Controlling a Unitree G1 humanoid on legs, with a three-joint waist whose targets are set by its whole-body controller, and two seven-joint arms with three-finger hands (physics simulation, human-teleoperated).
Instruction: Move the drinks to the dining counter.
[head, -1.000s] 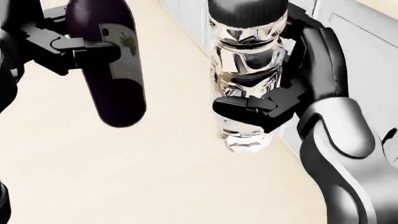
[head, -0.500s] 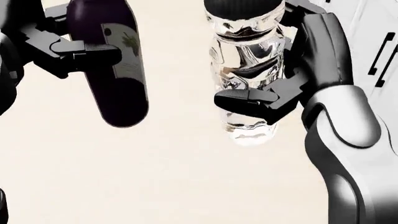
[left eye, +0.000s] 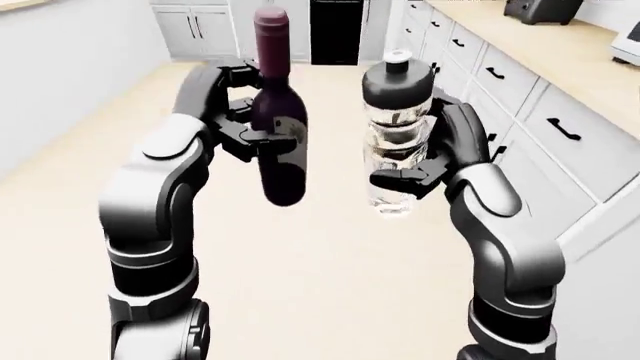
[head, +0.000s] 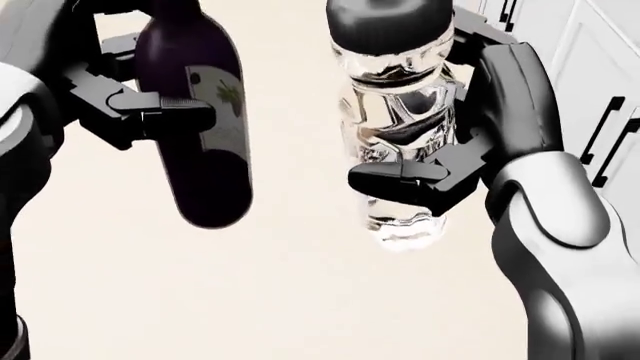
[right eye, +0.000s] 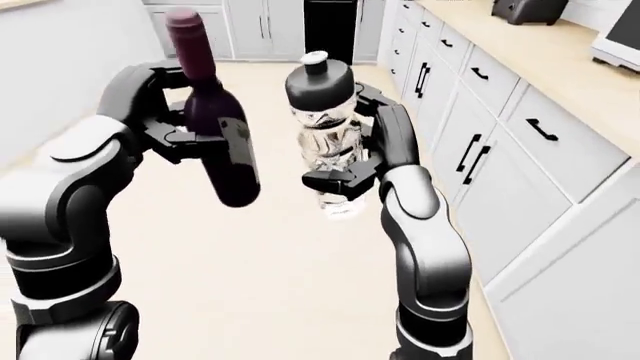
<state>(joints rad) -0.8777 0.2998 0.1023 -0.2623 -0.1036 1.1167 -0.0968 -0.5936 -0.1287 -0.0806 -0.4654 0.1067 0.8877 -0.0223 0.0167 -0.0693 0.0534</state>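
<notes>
Cream floor (left eye: 300, 292) is sliding under me as I am walking: since a second ago the whole head view has shifted, the white cabinets (right eye: 520, 172) swinging across its right edge, which tells me the camera is moving with me, not the drinks. Both drinks are sitting in my grip just as they did then, so I judge the carry is going well, though no dining counter is showing yet. The light countertop (right eye: 560, 67) is running along above those cabinets, off to the right of the water bottle.

My left hand (left eye: 245, 124) is wrapping tight round the belly of the dark wine bottle (left eye: 277, 127), fingers closed on the glass, holding it upright in the air with its foil top up. The wine bottle is hanging just left of the water bottle, the two near but apart. My right hand (left eye: 425, 161) is clamping the clear water bottle (left eye: 398, 135), one finger crossing its lower body, black cap pointing up, beside the cabinets.
</notes>
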